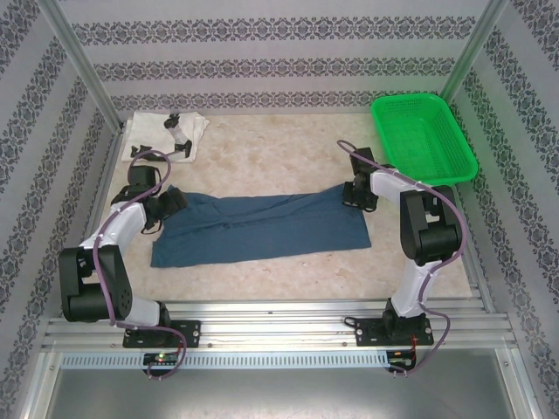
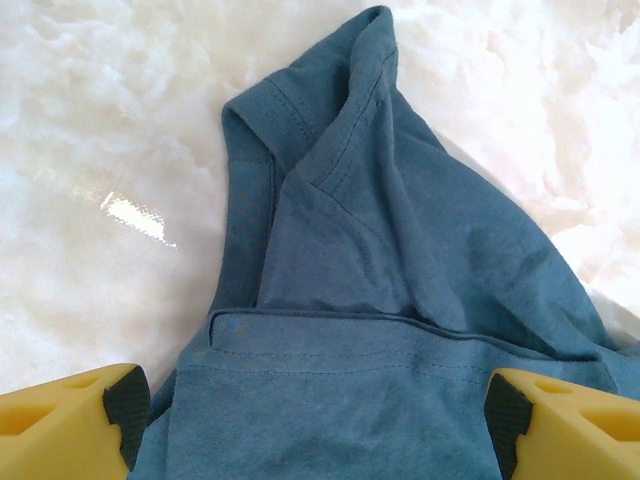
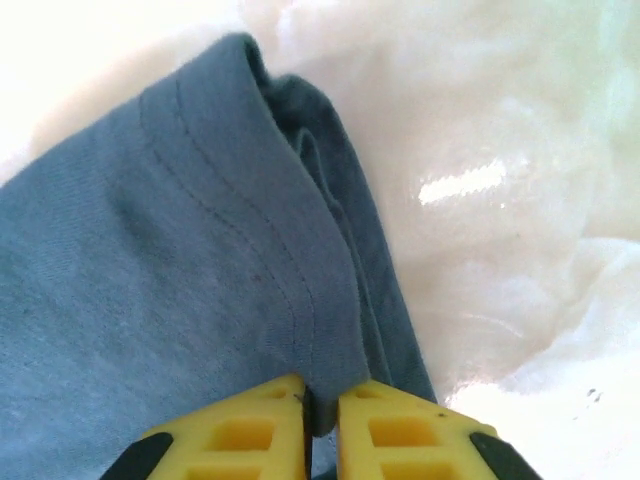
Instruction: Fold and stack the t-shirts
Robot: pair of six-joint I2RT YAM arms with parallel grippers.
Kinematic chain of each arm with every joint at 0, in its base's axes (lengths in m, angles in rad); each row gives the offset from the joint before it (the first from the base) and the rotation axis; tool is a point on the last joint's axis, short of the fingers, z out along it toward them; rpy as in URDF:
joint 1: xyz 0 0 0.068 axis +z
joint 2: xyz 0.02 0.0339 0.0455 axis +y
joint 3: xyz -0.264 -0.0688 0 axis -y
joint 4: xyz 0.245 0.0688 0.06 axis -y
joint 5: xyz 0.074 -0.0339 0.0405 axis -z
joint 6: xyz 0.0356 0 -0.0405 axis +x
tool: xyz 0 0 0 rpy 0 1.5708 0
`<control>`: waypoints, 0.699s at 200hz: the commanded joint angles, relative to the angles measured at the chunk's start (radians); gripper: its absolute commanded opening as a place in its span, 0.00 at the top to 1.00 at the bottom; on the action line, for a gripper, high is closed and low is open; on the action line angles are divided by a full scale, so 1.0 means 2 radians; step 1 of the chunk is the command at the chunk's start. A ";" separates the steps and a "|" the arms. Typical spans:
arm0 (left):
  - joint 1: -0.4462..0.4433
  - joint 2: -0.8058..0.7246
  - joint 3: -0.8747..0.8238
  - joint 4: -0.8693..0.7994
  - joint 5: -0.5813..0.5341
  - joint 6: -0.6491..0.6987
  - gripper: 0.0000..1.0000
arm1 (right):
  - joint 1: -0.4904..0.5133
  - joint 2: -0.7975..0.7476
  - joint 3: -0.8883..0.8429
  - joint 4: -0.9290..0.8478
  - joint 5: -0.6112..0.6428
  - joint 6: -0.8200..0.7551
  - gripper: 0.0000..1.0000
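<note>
The dark blue-teal t-shirt [image 1: 262, 227] lies folded lengthwise across the middle of the table. My left gripper [image 1: 168, 202] is at its left end, jaws wide open over the cloth; the wrist view shows the blue-teal t-shirt [image 2: 360, 300] with its sleeve and hem between the yellow fingers [image 2: 75, 420]. My right gripper [image 1: 356, 194] is at the shirt's far right corner, shut on a hemmed fold of the blue-teal t-shirt [image 3: 220, 270], pinched between the yellow fingertips [image 3: 250, 420]. The folded white t-shirt [image 1: 170, 133] with black marks sits at the back left.
A bright green mesh basket [image 1: 424, 135] stands at the back right corner. The marbled tabletop [image 1: 279, 157] lies bare between the white shirt and the basket. Patterned walls enclose the table on three sides.
</note>
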 commanded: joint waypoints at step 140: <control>-0.070 -0.061 -0.005 0.010 -0.042 0.029 0.12 | -0.013 -0.082 -0.029 -0.036 -0.019 -0.015 1.00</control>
